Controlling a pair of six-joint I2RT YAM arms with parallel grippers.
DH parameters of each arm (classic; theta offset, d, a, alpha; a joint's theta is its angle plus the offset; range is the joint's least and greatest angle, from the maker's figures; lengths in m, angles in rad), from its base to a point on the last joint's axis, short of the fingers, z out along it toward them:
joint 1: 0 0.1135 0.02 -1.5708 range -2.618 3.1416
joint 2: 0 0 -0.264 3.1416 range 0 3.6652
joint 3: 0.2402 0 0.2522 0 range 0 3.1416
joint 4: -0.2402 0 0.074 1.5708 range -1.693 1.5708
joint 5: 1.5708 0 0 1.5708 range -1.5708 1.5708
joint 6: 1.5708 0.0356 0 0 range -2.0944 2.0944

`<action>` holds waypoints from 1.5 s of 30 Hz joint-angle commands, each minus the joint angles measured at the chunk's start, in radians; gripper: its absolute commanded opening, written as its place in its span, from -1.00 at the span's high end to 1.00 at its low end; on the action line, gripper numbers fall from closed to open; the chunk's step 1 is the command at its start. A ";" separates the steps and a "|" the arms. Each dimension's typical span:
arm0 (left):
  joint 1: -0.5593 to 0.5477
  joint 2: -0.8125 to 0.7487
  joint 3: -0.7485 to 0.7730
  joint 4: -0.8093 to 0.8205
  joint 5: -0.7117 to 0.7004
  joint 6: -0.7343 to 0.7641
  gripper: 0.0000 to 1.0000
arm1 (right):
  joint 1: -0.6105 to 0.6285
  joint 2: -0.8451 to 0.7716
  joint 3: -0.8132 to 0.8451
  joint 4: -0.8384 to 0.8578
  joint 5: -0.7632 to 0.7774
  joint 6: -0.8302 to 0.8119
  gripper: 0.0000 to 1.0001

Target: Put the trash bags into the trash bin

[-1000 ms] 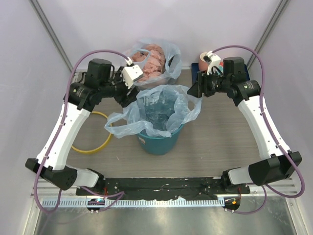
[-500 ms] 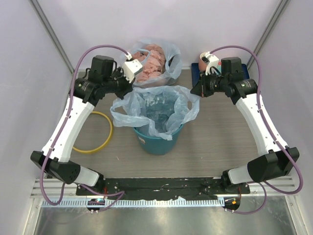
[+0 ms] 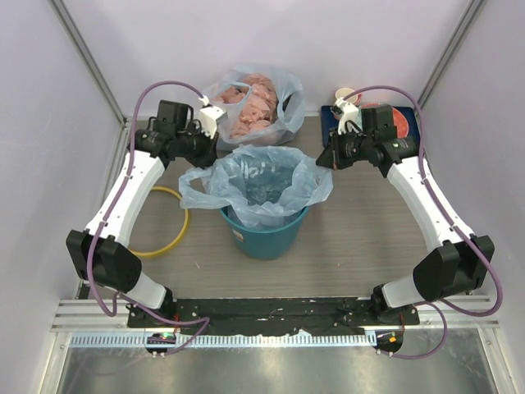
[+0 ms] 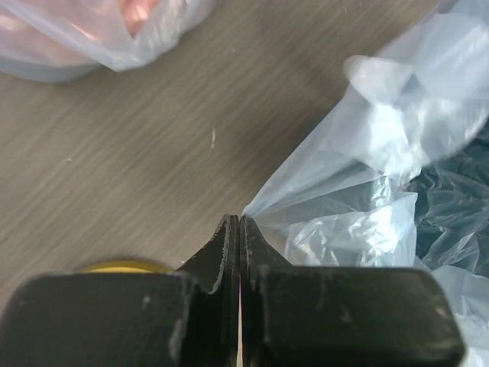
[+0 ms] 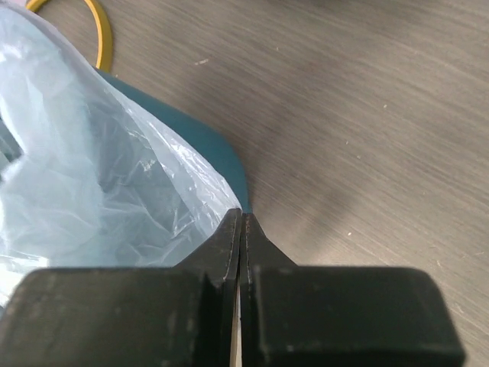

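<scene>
The trash bag (image 3: 261, 174) is thin light-blue film lining the teal trash bin (image 3: 267, 236) in the middle of the table, its mouth open and its edges hanging over the rim. At the bag's far-left edge sits my left gripper (image 3: 216, 156), shut. In the left wrist view the film (image 4: 359, 191) tents to a point right at the closed tips (image 4: 241, 219). My right gripper (image 3: 321, 160) is shut at the bag's far-right edge. There the film (image 5: 92, 176) runs straight into its tips (image 5: 241, 213), above the bin's wall (image 5: 223, 157).
A clear bag of pink lumps (image 3: 254, 103) stands just behind the bin. A yellow ring (image 3: 184, 220) lies on the table left of the bin. A pink mug (image 3: 340, 102) and a blue-and-red item (image 3: 404, 121) sit at the back right.
Both grippers went from open to shut. Both arms moved lower beside the bin's mouth, the left one furthest. The bag's rim now sits more gathered round the bin.
</scene>
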 commanded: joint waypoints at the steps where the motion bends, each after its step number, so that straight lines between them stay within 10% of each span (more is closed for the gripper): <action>1: 0.016 -0.017 -0.074 0.059 0.047 -0.039 1.00 | -0.005 -0.016 -0.042 0.037 0.011 -0.006 0.99; 10: 0.074 -0.059 -0.095 -0.005 0.079 -0.068 0.75 | -0.004 -0.062 -0.051 -0.016 -0.001 -0.009 0.96; 15: 0.150 -0.129 0.069 -0.076 0.122 -0.068 -0.28 | -0.028 -0.076 0.087 -0.078 0.000 0.030 0.02; 24: 0.187 -0.250 0.258 -0.361 0.448 0.131 -0.51 | -0.094 -0.139 0.219 -0.216 -0.007 0.070 -0.43; 30: 0.019 -0.318 0.154 -0.402 0.469 0.117 -0.79 | -0.100 -0.205 0.149 -0.319 -0.066 0.161 -0.52; 41: -0.244 -0.290 0.064 -0.358 0.270 0.076 -0.73 | -0.100 -0.213 -0.015 -0.308 -0.213 0.250 -0.55; 45: -0.273 -0.292 0.070 -0.449 0.325 0.140 -0.22 | -0.099 -0.213 -0.028 -0.311 -0.271 0.250 -0.31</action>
